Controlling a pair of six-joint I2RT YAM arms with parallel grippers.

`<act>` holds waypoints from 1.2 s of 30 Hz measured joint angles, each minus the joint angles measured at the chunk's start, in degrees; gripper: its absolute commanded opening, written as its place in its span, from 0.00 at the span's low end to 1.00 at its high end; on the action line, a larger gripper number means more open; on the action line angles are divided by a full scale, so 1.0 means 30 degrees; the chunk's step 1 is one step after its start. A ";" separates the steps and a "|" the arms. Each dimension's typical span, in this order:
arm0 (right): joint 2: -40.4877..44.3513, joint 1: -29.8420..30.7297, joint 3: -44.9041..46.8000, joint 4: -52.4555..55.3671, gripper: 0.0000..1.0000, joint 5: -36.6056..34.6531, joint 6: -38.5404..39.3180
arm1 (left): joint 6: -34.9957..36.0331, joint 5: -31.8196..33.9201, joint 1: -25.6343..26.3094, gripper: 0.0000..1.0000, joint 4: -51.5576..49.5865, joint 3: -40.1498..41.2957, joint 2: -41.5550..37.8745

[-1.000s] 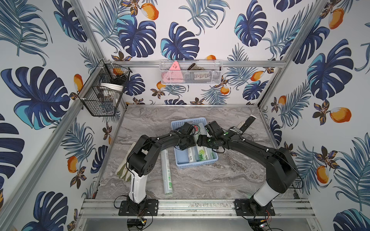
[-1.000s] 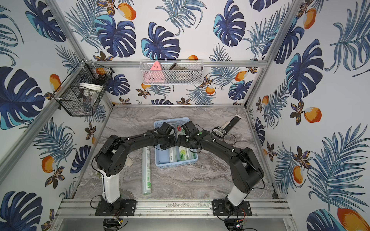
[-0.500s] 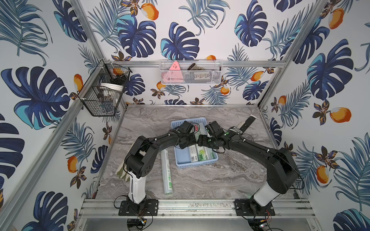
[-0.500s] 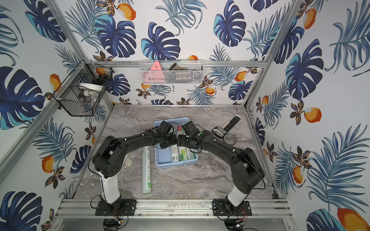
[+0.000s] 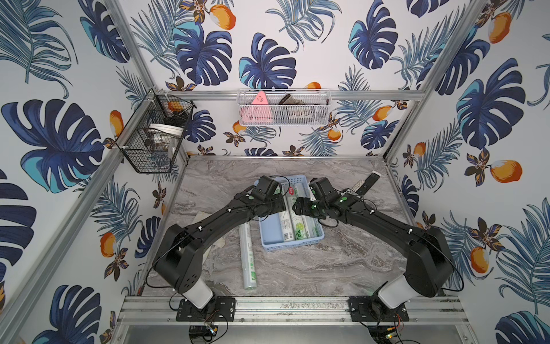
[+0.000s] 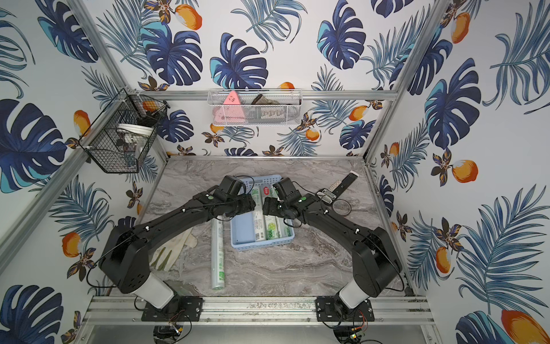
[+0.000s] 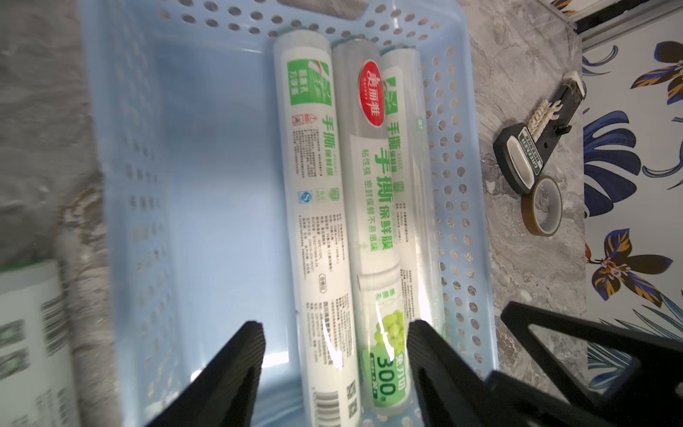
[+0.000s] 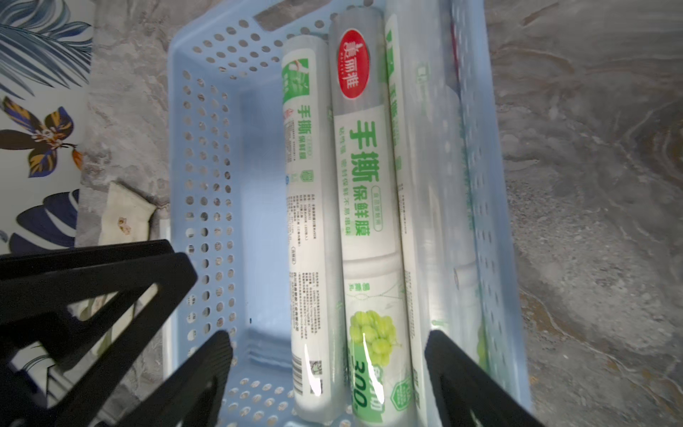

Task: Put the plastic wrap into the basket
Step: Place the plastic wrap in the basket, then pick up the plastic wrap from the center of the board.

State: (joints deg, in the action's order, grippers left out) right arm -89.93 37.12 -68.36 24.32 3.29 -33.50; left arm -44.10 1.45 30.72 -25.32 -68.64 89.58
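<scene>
The left gripper [image 7: 336, 325] has just let go. A second ago its jaws were about half open; now they stand wider apart with nothing between them, and the opening has nearly levelled off. Below its fingers [image 7: 251, 355] lie three rolls of plastic wrap [image 7: 369, 192], side by side and lengthwise on the floor of the blue basket [image 7: 456, 192], packed toward the wall on the right arm's side. None of them touches the fingers. My reading is that a roll has been dropped off and this delivery is done, so three are in.

The fourth roll [image 5: 248, 256] is outside, on the table [image 5: 327, 262] just beside the basket, under the left forearm and back toward that arm's base. It looks like the left arm's next fetch.

The right gripper [image 8: 329, 334] has not changed: jaws wide apart and empty, hanging over the same rolls from the opposite side.

In both top views the two arms reach forward from the base rail with elbows bent. Their wrists meet over the basket, with the grippers tipped downward and facing each other, close but apart
</scene>
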 measured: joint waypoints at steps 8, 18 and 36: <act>-0.0386 0.0729 -0.0707 -0.0262 0.87 0.2572 0.0823 | 0.1166 0.3453 -0.0080 0.71 -0.2616 0.2404 -0.4677; -0.2113 0.2965 -0.1719 -0.0350 0.90 0.3949 0.1326 | 0.0954 0.4554 -0.1078 0.76 -0.4248 0.6812 -0.8488; -0.3723 0.4488 -0.3126 -0.0087 0.92 0.2994 0.1851 | 0.1545 0.0503 -0.3395 0.88 -0.4437 0.8830 -0.7315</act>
State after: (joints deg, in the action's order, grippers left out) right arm -101.10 50.59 -77.73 24.05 12.27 -27.94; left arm -39.46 2.96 20.53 -38.63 -42.15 67.64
